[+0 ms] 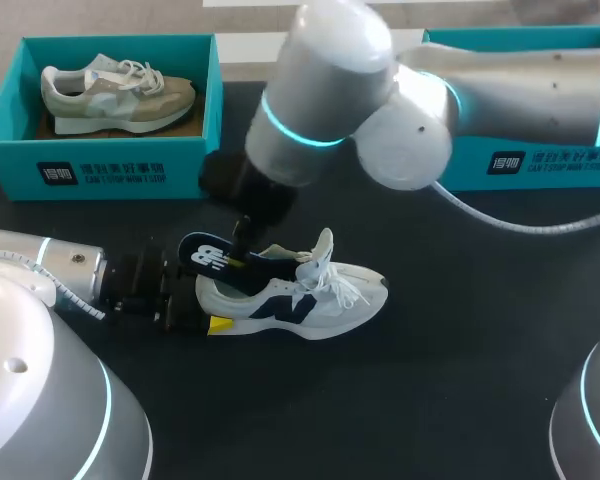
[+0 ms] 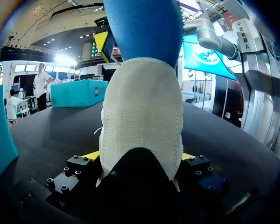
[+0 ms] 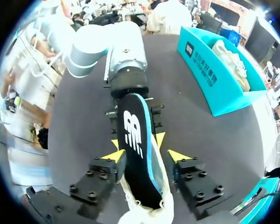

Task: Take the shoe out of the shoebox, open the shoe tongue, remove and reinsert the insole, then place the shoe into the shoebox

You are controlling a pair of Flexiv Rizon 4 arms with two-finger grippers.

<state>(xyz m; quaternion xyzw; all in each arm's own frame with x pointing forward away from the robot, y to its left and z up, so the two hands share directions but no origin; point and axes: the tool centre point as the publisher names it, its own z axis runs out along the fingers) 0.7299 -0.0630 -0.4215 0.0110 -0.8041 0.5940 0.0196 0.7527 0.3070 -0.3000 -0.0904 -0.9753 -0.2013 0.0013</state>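
A white and navy shoe (image 1: 310,298) lies on its sole on the black table (image 1: 460,380), toe to the right. My left gripper (image 1: 212,306) grips its heel from the left. In the left wrist view the heel (image 2: 142,121) fills the gap between both yellow tips. A dark insole (image 1: 218,262) with a blue edge sticks up and back out of the shoe's opening. My right gripper (image 1: 243,236) hangs over the insole (image 3: 134,140), open, with a gap on one side of it. The laces and tongue (image 1: 325,262) stand up loosely.
An open teal shoebox (image 1: 100,150) at the back left holds a beige and olive shoe (image 1: 115,92). A second teal box (image 1: 540,160) stands at the back right, partly behind my right arm. Bare table lies in front of the shoe.
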